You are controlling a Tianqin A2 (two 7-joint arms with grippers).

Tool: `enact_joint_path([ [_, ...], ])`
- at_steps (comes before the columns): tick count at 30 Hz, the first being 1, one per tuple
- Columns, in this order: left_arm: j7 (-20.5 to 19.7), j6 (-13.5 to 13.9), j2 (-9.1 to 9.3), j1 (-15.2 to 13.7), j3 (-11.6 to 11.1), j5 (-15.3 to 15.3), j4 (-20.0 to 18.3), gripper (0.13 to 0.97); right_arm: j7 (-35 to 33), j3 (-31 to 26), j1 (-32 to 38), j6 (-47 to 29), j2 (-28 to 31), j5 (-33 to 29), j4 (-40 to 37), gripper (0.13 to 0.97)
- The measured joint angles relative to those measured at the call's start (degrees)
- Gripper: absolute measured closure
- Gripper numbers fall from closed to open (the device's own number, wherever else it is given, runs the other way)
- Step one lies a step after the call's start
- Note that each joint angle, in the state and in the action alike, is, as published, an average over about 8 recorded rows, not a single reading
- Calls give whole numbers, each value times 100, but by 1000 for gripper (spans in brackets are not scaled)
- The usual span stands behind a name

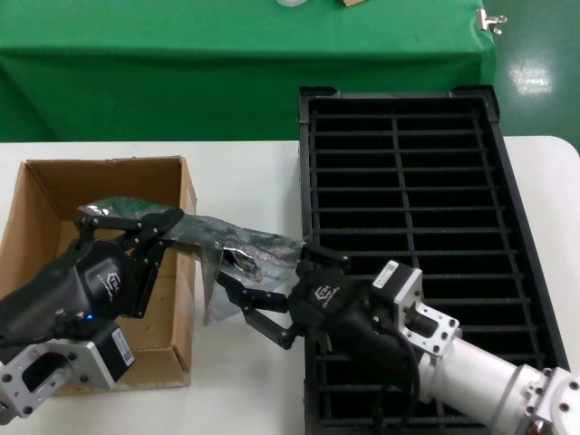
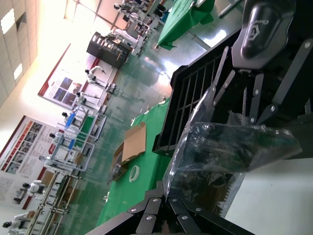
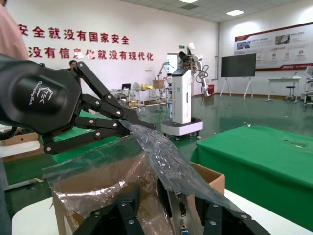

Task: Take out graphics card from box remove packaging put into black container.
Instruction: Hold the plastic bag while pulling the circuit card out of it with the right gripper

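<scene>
Silvery-grey crinkly translucent anti-static bag (image 1: 237, 249) hangs stretched in the air between your two end effectors, spanning from over the near right wall of the brown corrugated cardboard box (image 1: 186, 195) to just left of the large black ribbed plastic crate (image 1: 494, 136). Thin dark graphics card (image 1: 252, 261) sits inside the bag; in the right wrist view you can see its silver bracket end with small ports (image 3: 181, 208) through the plastic. Left end effector (image 1: 168, 227) is clamped on the bag's upper left end, above the open box; in the right wrist view its fingers (image 3: 128, 120) pinch the film. Right end effector (image 1: 237, 299) is at the bag's lower right end, over the white worktop (image 1: 245, 172) just beside the crate's left wall, fingers spread around the bag and card end; you can't tell whether they actually bear on it. Right arm body lies across the crate's near slots. Green cloth-covered table (image 1: 181, 63) stands behind the worktop.
</scene>
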Motion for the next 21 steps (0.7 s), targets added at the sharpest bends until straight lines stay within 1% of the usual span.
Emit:
enact_joint_path([
  [1,0,0,0,0,0,0,0,958,-14,-7,21,-12,-18,4,-36,643],
  [9,0,0,0,0,0,0,0,958,-129,-30,213,-126,-154,52,-346,752],
  [10,0,0,0,0,0,0,0,958,-141,-30,232,-139,-165,58,-376,752],
  [18,0,0,0,0,0,0,0,958,-210,-14,322,-207,-211,87,-507,882],
  [21,0,0,0,0,0,0,0,958,-220,-4,328,-217,-211,94,-510,882],
])
